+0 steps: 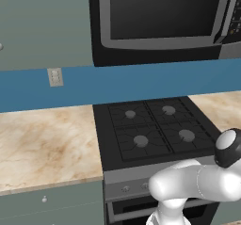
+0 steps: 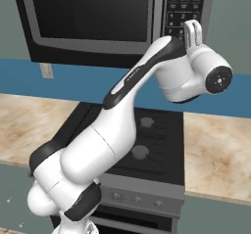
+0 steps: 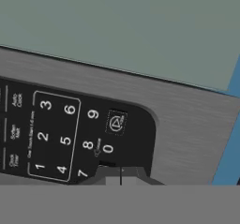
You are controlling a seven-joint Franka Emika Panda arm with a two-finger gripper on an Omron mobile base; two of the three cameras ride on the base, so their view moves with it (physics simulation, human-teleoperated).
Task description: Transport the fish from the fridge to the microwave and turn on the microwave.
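Note:
The black microwave [image 1: 160, 17] hangs above the stove with its dark window door closed. Its keypad strip [image 2: 179, 8] runs down the right side. My gripper [image 2: 191, 28] is raised to the lower part of that strip. In the hand view the shut fingertips [image 3: 121, 175] sit close against the keypad [image 3: 65, 138], just below the 0 and 8 keys and near a small icon button [image 3: 116, 123]. Nothing is held between the fingers. The fish is hidden, and the fridge is out of view.
A black gas stove [image 1: 155, 127] with several burners sits under the microwave, with marble counter on its left [image 1: 42, 144] and right [image 2: 220, 154]. A blue backsplash carries a wall outlet [image 1: 55, 76]. A grey-green cabinet [image 3: 140, 26] adjoins the microwave's grey frame [image 3: 187, 134].

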